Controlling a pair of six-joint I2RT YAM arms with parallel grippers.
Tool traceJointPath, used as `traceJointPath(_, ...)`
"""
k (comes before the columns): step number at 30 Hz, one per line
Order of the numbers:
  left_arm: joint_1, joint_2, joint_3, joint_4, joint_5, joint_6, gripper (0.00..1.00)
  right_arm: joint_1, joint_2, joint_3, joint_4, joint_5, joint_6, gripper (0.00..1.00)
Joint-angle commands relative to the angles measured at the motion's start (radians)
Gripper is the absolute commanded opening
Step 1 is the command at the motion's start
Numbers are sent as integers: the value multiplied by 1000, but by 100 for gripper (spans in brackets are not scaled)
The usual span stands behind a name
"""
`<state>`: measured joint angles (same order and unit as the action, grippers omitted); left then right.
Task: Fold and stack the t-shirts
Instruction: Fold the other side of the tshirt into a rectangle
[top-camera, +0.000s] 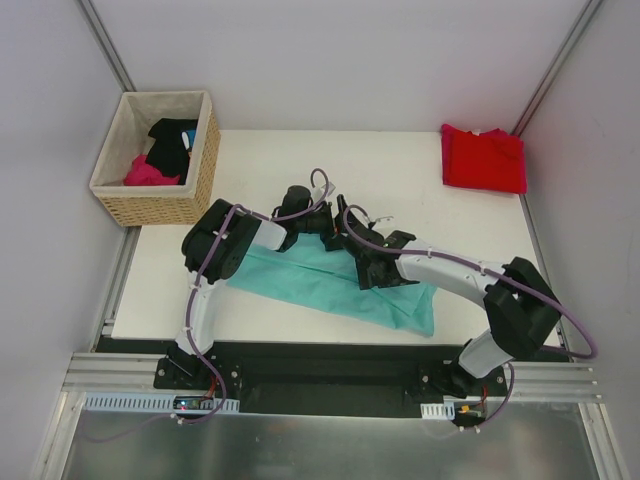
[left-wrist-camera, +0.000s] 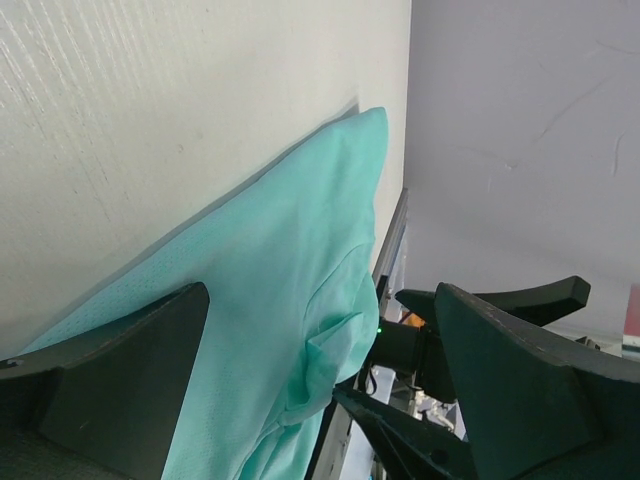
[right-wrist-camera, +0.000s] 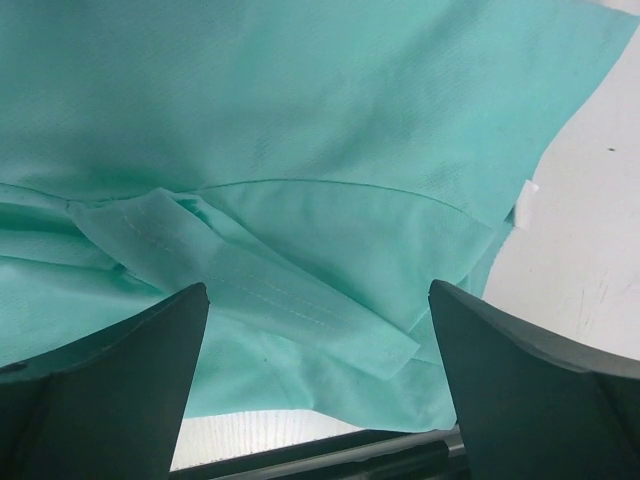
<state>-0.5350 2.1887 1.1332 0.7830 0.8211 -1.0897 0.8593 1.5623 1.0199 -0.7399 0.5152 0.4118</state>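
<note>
The teal t-shirt (top-camera: 320, 288) is lying on the white table (top-camera: 400, 180) as a long, loosely folded band, slanting from near the left arm down toward the right arm's base. A sleeve and a stitched hem are showing as creased flaps on its upper surface in the right wrist view.

The left gripper (left-wrist-camera: 320, 292) is hanging over the teal t-shirt's far edge with its fingers spread wide. The cloth is passing beneath the gap and is not pinched. The right gripper (right-wrist-camera: 318, 290) is hovering just beside it, also over the teal t-shirt. Its fingers are likewise spread apart and are grasping nothing.

The red t-shirt (top-camera: 485, 160) is sitting well apart from the teal t-shirt, beyond it and to its right. It is folded into a compact rectangle at the table's far right corner.

A wicker basket (top-camera: 165, 205) with a pale lining is standing beyond the teal t-shirt and to its left, on the table's far left corner. A black garment (top-camera: 172, 140) and a magenta-pink garment (top-camera: 150, 172) are lying crumpled inside it, the pink one nearer to the teal t-shirt.
</note>
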Motion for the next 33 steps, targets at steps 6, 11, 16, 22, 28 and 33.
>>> traceJointPath(6,4,-14,-58,-74,-37,45,99,3,4,81,-32,46,15,97)
traceJointPath(11,4,-27,-72,-76,-36,51,99,-9,38,98,65,36,-51,96)
traceJointPath(16,6,-52,-84,-99,-36,68,99,-32,111,114,115,-23,-60,99)
traceJointPath(22,7,-58,-82,-123,-37,79,99,-37,154,112,145,-55,-65,60)
traceJointPath(28,7,-41,-66,-130,-37,76,99,-39,160,114,142,-64,-62,21)
traceJointPath(33,7,-40,-58,-128,-40,74,99,-39,157,108,140,-60,-59,12)
